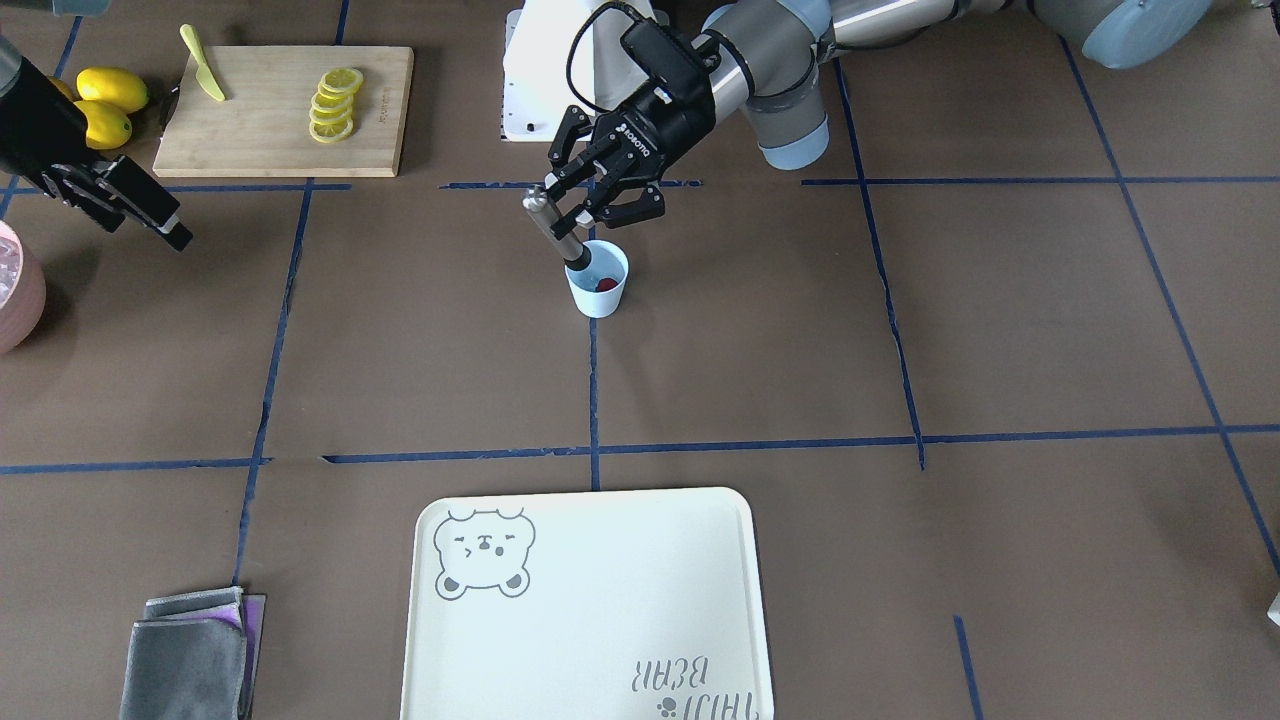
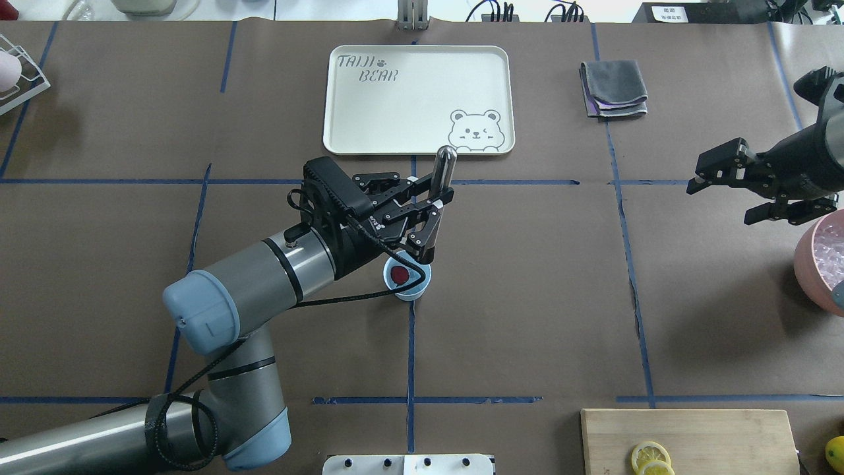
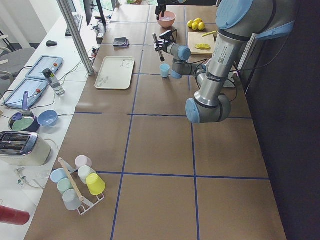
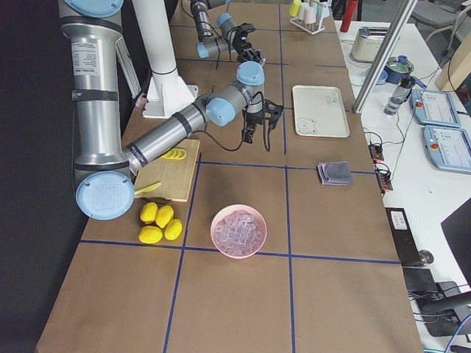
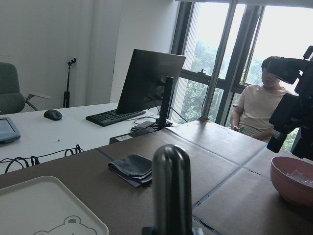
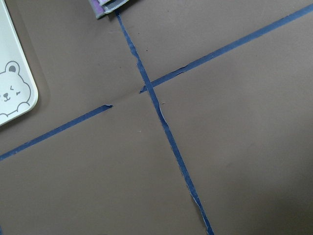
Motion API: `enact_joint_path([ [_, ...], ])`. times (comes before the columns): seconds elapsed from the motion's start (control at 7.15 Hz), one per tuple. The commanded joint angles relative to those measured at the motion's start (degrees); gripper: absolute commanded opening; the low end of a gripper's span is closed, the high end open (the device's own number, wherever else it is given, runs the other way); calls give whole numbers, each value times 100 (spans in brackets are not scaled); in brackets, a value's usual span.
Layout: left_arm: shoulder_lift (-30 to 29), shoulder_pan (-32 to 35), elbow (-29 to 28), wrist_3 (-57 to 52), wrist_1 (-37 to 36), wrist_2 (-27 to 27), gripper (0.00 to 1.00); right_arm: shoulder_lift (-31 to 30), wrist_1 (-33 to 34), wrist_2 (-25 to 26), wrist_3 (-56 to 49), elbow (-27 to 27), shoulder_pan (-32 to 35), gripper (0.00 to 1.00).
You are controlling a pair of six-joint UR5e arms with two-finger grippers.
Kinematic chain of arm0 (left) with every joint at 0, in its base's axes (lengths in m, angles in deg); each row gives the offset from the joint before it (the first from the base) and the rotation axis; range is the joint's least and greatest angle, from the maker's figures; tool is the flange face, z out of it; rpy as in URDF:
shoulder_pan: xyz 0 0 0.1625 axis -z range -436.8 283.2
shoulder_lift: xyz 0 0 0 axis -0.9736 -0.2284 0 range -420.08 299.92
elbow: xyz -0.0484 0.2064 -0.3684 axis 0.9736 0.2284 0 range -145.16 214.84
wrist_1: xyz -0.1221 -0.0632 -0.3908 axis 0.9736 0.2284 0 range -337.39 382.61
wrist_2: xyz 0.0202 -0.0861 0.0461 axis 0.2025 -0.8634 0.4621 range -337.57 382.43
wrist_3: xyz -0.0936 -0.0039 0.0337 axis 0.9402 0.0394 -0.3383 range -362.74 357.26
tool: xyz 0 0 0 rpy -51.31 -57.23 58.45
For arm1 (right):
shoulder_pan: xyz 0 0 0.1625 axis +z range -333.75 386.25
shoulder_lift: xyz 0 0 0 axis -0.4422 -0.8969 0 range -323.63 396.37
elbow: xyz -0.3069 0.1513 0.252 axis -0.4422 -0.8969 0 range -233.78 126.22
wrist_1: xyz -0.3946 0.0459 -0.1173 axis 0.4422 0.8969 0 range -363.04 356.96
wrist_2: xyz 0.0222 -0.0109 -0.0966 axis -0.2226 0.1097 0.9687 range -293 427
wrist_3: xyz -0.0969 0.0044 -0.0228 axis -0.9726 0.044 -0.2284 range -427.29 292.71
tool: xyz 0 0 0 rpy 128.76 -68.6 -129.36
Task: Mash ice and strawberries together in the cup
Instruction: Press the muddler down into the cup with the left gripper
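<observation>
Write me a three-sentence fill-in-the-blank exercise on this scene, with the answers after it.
1. The metal muddler, its lower end just above the cup, is gripped by the robot's ____ arm.
2. Inside the cup lies one dark ____ strawberry piece.
3. The right gripper, jaws ____, hovers near the pink bowl of ice.

Answers: left; red; open
</observation>
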Motion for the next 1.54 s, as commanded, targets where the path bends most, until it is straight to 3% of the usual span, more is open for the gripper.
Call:
enact_joint_path([
  [0.0, 100, -66, -28, -115, 75, 6, 0, 0, 8, 0, 0, 2, 0, 100],
  [0.7, 153, -180, -256, -272, 154, 6, 0, -17, 8, -9, 0, 37, 9, 100],
  [0.98, 153, -215, -712, -291, 618, 6, 0, -18, 8, -9, 0, 29, 9, 100],
  [1.4, 92, -233, -653, -300, 621, -3, 0, -9, 8, -9, 0, 20, 9, 100],
])
